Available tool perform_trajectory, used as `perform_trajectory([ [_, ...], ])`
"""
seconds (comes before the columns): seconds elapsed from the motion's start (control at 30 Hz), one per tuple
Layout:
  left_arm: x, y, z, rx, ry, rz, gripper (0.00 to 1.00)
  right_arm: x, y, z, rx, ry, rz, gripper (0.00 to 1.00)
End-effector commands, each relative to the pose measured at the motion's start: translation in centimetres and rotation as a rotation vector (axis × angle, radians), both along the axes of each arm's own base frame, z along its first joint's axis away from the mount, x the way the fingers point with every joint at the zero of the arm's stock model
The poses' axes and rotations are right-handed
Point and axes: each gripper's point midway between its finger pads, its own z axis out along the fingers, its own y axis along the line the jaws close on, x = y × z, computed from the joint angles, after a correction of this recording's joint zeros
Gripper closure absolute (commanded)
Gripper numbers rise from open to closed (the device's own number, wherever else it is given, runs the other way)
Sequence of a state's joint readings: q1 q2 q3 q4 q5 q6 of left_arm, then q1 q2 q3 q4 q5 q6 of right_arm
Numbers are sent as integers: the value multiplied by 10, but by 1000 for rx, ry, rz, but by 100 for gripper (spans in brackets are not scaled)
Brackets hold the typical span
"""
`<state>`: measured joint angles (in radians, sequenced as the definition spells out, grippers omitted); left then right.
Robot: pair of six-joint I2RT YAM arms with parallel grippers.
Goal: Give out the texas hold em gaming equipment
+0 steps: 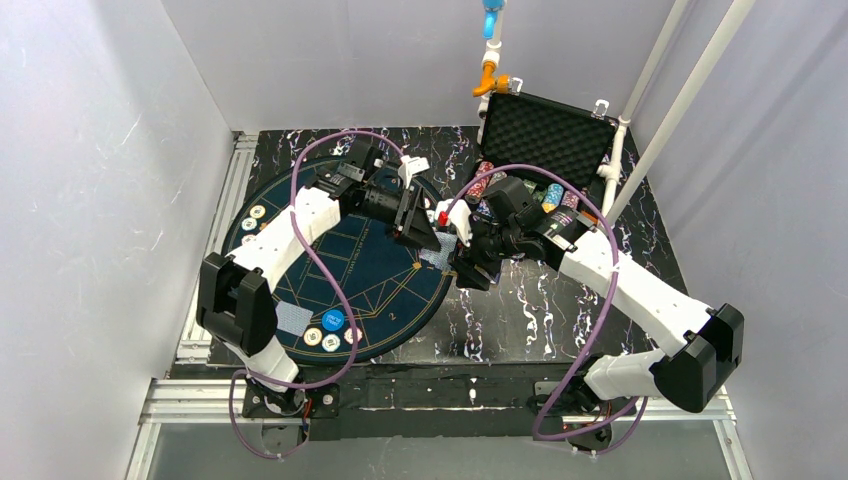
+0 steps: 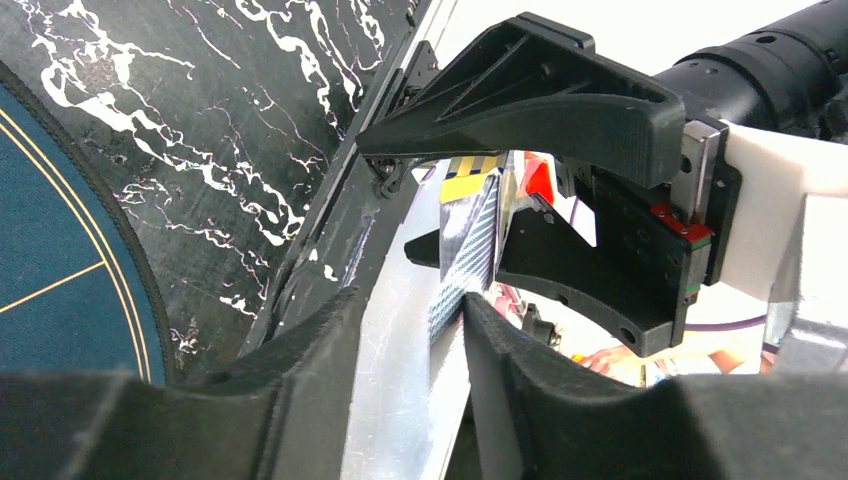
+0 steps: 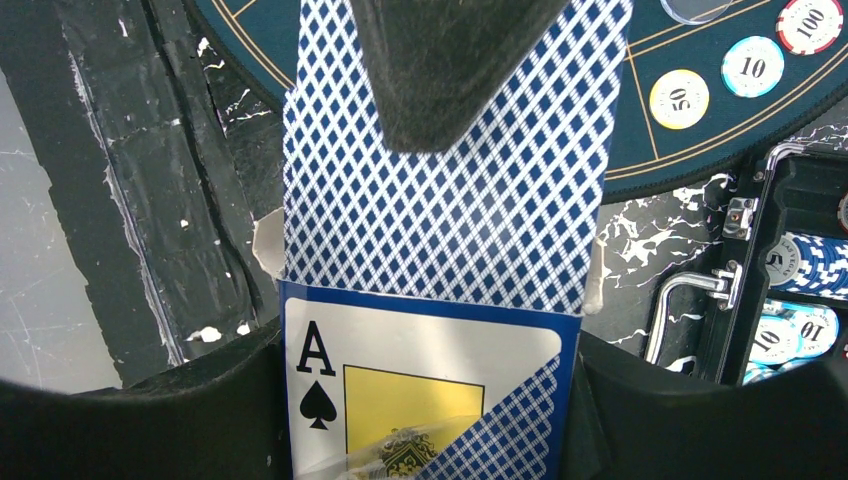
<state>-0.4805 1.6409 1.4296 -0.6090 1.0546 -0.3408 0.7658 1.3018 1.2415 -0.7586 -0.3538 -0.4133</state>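
Note:
My right gripper (image 3: pixel 430 370) is shut on an open card box (image 3: pixel 420 390) with an ace of spades on its front. It holds the box above the mat's right edge (image 1: pixel 462 262). A blue-patterned playing card (image 3: pixel 450 210) sticks out of the box. My left gripper (image 1: pixel 418 232) meets it from the left. One of its fingers (image 3: pixel 440 70) lies over the card. In the left wrist view the card (image 2: pixel 472 255) stands edge-on against one finger, with a narrow gap to the other side of the left gripper (image 2: pixel 405 300). Poker chips (image 3: pixel 679 98) lie on the round mat (image 1: pixel 380 270).
The open black case (image 1: pixel 545 135) stands at the back right with stacked chips (image 1: pixel 555 195) in front of it, and also shows in the right wrist view (image 3: pixel 790 280). A blue button disc (image 1: pixel 334 320), chips (image 1: pixel 313 337) and a face-down card (image 1: pixel 290 318) lie at the mat's near edge. More chips (image 1: pixel 249 224) lie at its left.

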Motion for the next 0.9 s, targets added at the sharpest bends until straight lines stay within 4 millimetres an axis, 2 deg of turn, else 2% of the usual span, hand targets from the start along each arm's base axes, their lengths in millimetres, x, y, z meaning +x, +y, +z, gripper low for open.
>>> perform_trajectory([
  [0.0, -4, 12, 17, -31, -37, 16, 63, 5, 8, 33, 89, -65, 2, 99],
  [0.2, -12, 14, 32, -87, -54, -6, 81, 5, 5, 28, 76, -62, -2, 99],
  [0.37, -10, 22, 34, -100, -42, 19, 84, 4, 2, 25, 65, -61, -3, 99],
  [0.5, 3, 40, 33, -95, -35, 91, 90, 2, -2, 20, 53, -58, -8, 99],
  [0.63, 17, 56, 42, -113, -65, 152, 100, 3, -4, 19, 51, -57, -17, 99],
  [0.77, 25, 69, 48, -134, -39, 197, 100, 4, -5, 18, 48, -56, -19, 99],
  [0.87, 38, 87, 35, -109, -10, 283, 100, 4, -8, 18, 46, -56, -27, 99],
])
